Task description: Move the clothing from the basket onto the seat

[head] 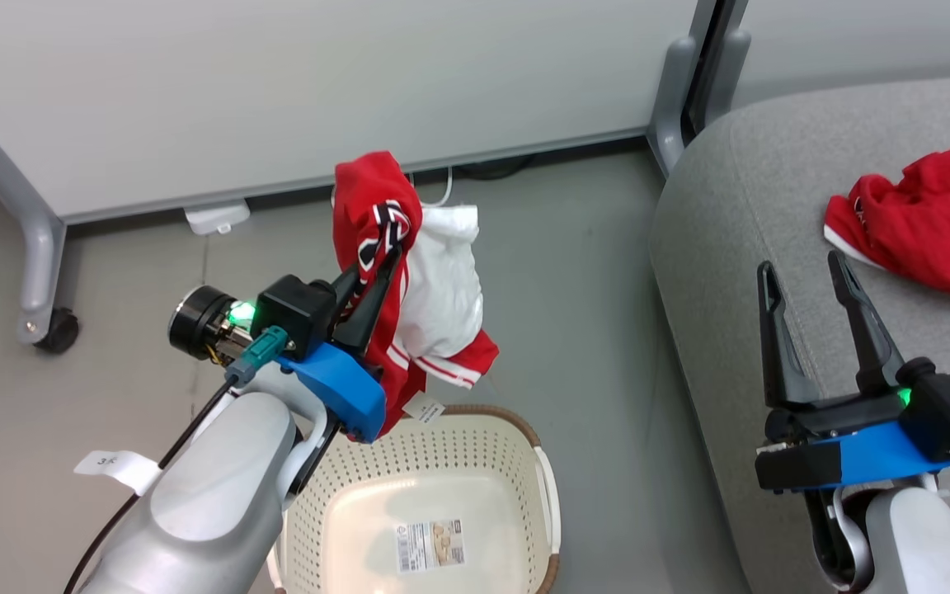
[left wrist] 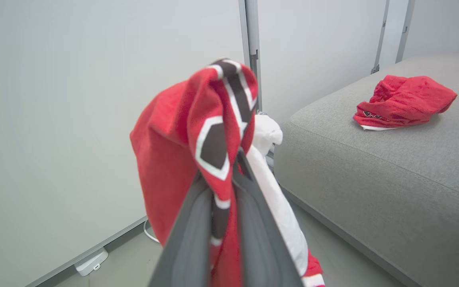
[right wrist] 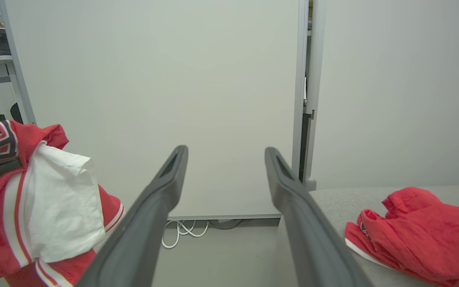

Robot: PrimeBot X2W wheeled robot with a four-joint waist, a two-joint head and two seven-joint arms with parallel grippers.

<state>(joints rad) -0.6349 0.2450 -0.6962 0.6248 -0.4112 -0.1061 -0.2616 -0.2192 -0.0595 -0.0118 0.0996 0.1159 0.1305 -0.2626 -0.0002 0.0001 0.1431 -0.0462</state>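
My left gripper [head: 380, 268] is shut on a red garment [head: 376, 206] with white trim and black-and-white lettering. It hangs in the air above the back rim of the basket [head: 417, 495], white lining and small tag dangling. In the left wrist view the same cloth [left wrist: 197, 139] drapes over the closed fingers [left wrist: 189, 235]. The basket's floor is bare except for a label. A second red garment [head: 920, 214] lies crumpled on the grey seat [head: 739, 214], also seen in the left wrist view [left wrist: 405, 101] and right wrist view [right wrist: 420, 231]. My right gripper [head: 805, 276] is open over the seat's left side, holding nothing.
White partition panels [head: 318, 82] on grey wheeled legs [head: 38, 247] stand behind the basket. A white cable [right wrist: 181, 229] lies on the floor at the panel's foot. Grey floor [head: 574, 330] runs between basket and seat.
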